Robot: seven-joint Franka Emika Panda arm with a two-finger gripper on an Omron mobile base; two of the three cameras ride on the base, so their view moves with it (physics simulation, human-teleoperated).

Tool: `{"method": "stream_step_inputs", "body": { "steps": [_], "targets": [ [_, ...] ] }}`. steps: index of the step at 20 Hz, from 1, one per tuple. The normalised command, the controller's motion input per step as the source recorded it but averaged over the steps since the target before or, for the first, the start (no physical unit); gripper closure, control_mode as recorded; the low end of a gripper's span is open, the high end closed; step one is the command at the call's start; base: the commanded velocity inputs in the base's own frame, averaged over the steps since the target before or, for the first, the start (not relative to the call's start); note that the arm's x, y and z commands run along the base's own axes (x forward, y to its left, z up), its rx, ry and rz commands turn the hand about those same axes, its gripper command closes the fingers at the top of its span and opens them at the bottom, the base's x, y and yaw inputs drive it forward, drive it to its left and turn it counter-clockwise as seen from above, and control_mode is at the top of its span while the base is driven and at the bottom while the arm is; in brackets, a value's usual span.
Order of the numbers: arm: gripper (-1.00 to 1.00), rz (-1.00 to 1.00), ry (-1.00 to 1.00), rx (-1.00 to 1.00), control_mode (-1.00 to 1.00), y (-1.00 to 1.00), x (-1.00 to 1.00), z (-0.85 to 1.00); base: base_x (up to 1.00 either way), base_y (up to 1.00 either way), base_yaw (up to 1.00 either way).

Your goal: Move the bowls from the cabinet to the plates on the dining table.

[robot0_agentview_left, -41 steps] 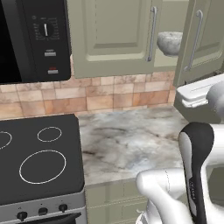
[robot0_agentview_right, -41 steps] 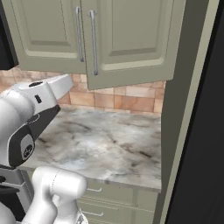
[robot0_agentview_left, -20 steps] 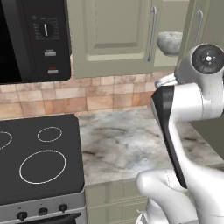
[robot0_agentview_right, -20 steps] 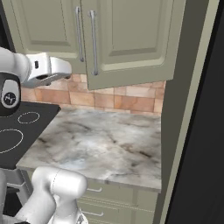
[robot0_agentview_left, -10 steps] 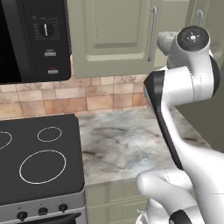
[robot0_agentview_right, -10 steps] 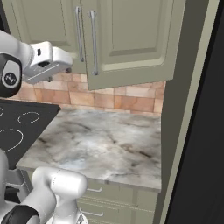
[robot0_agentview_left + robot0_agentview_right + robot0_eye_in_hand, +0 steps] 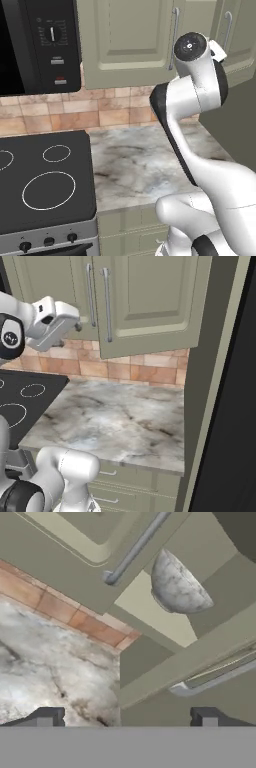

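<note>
A mottled grey bowl (image 7: 177, 587) stands upright on the shelf of the sage-green cabinet (image 7: 65, 567), seen through the gap between its doors. My gripper (image 7: 125, 719) is open, fingers wide apart with nothing between them, and it faces the shelf from below and a short way off. From the right base my gripper (image 7: 76, 326) hangs at cabinet height just left of the two bar handles (image 7: 106, 298). In the left base view my raised arm (image 7: 195, 85) covers the opening in the cabinet (image 7: 125, 35). The plates and the dining table are out of view.
A marble worktop (image 7: 115, 416) lies below the cabinet, with a tiled wall (image 7: 100, 110) behind it. The black stove (image 7: 45, 180) adjoins it on the left, under a black microwave (image 7: 40, 45). A tall dark panel (image 7: 220, 406) closes the right side. The right cabinet door (image 7: 150, 301) stands ajar.
My arm has swung up from beside the worktop to cabinet height and turned the hand toward the shelf. It now covers the grey bowl in the left base view. The jaws stayed open.
</note>
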Motion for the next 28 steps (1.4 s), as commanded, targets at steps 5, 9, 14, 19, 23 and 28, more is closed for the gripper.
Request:
{"method": "stream_step_inputs", "body": {
  "steps": [5, 9, 14, 19, 23, 28],
  "targets": [
    [-1.00, 0.01, 0.00, -0.23, -1.00, 0.00, 0.56, -0.06, 0.00, 0.00, 0.00],
    [-1.00, 0.03, 0.00, -0.16, -1.00, -0.01, 0.61, -0.12, 0.00, 0.00, 0.00],
    [-1.00, 0.03, 0.00, -0.14, -1.00, -0.07, 0.50, -0.06, 0.00, 0.00, 0.00],
    [-1.00, 0.01, 0.00, -0.09, -1.00, -0.16, 0.26, 0.00, 0.00, 0.00, 0.00],
    [-1.00, 0.00, 0.00, -0.01, -1.00, -0.27, 0.03, 0.00, 0.00, 0.00, 0.00],
    [-1.00, 0.00, 0.00, 0.00, -1.00, -0.33, 0.05, 0.00, 0.00, 0.00, 0.00]
  ]
}}
